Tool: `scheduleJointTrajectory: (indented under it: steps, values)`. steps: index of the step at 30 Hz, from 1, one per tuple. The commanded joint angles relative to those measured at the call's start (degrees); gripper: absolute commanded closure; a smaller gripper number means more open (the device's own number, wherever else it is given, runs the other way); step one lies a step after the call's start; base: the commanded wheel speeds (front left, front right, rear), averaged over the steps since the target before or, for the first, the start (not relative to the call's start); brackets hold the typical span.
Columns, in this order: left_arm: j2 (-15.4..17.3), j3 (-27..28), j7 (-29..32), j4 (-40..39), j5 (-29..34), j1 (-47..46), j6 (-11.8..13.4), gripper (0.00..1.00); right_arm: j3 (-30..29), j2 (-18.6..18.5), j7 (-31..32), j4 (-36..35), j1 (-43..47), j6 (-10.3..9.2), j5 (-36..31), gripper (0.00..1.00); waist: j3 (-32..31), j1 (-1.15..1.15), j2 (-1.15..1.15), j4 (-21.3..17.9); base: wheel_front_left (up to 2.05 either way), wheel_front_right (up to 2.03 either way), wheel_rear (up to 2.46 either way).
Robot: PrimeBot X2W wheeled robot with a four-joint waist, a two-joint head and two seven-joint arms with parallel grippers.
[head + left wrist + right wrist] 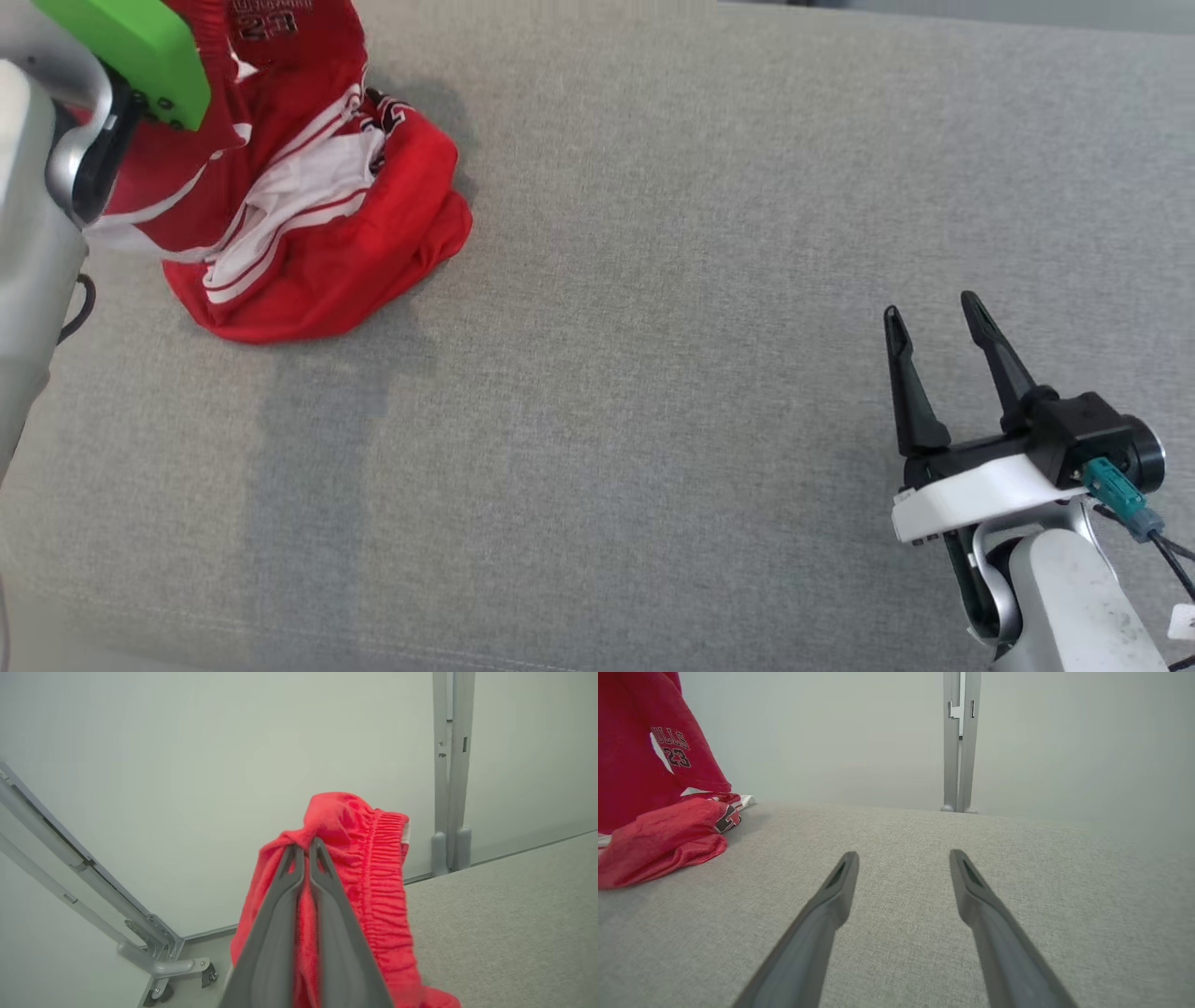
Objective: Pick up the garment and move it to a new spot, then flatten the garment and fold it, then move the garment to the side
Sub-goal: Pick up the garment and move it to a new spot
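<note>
The red garment [317, 233] lies bunched at the far left of the grey bench [653, 420], with one end raised off it. This looks like the pick-up step: the left jaws are pinched tight on its gathered waistband. Next, I'd say, it needs a lift and a carry rightward. The right jaws stand wide apart and empty at the near right.

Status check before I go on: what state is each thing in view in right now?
Red cloth garment with white trim: crumpled, unfolded, top pulled up, lower part bunched on the surface.
Left gripper: jaws shut on a fold of the garment.
Right gripper: jaws open, empty, apart from the garment.
Grey fabric surface: flat, bare beyond the garment.
</note>
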Motion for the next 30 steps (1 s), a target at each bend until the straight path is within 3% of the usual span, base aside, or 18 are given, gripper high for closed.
scheduleJointTrajectory:
  steps: [1, 8, 20, 30]
  values:
    - [1.0, -0.6, 0.7, -1.7, -0.7, -1.2, 0.1, 1.0, 0.0, 0.5, 0.0, 0.1, 1.0, -0.01, 0.4, 0.0, -7.9, 0.0, 0.0, -5.2, 0.0, 0.0, 0.0]
    - [1.5, -2.7, 4.1, -11.8, -2.3, -1.6, 0.1, 1.0, -0.3, 2.1, 0.0, 0.1, 2.7, -0.01, 1.4, 0.0, -11.7, 0.0, 0.0, -12.2, 0.0, 0.0, 0.0]
    - [-1.9, -3.7, 7.5, -24.2, -6.0, 2.7, 1.9, 1.0, -0.3, 2.4, 0.0, -0.8, 2.0, -0.01, 3.1, 0.0, -11.6, 0.0, 0.0, -25.0, 0.0, 0.0, 0.0]
    - [-6.0, -7.1, 5.2, -26.3, -5.6, 8.5, 3.3, 1.0, -0.4, 2.5, 0.0, -1.6, 0.9, -0.01, 4.3, 0.0, -6.8, 0.0, 0.0, -30.0, 0.0, 0.0, 0.0]
